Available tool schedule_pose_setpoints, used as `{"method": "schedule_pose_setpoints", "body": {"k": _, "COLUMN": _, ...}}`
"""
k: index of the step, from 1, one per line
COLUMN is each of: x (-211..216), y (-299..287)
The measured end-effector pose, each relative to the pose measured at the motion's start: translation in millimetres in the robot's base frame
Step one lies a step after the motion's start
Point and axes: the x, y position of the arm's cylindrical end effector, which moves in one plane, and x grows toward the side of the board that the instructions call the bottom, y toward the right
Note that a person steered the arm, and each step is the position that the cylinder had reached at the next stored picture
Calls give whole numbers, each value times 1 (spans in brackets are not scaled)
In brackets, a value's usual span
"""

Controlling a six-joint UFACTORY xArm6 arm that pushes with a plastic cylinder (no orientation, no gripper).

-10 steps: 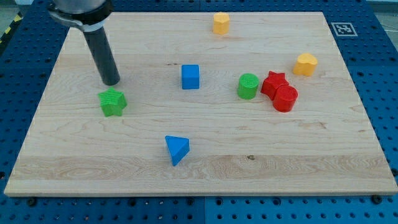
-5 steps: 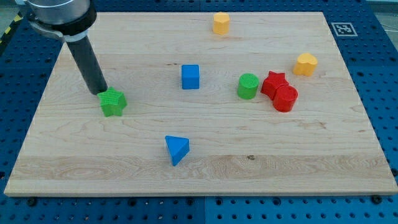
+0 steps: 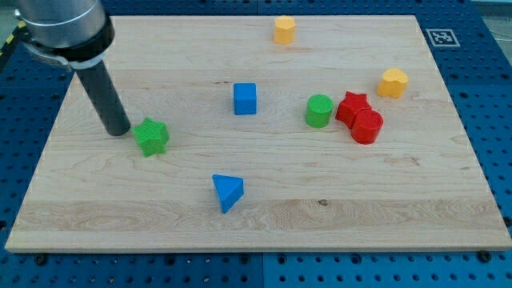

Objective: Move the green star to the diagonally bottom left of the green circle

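The green star point(image 3: 151, 137) lies on the wooden board's left part. My tip point(image 3: 118, 130) stands just to the star's left, close to it or touching its left edge. The green circle point(image 3: 318, 110) stands well to the right, right of the board's middle, with a red star point(image 3: 352, 106) and a red cylinder point(image 3: 367, 126) touching each other just to its right.
A blue cube point(image 3: 245, 98) sits between the star and the green circle. A blue triangle point(image 3: 227, 192) lies lower, near the middle. A yellow block point(image 3: 284, 29) is at the top edge and a yellow heart point(image 3: 393, 82) at the right.
My tip has moved left and toward the camera, from behind the green star to its left side. The star has shifted slightly right and down.
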Motion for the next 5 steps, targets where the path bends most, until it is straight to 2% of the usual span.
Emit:
{"method": "schedule_pose_setpoints", "body": {"k": 2, "x": 30, "y": 28}}
{"method": "schedule_pose_setpoints", "body": {"k": 3, "x": 30, "y": 53}}
{"method": "schedule_pose_setpoints", "body": {"k": 5, "x": 1, "y": 25}}
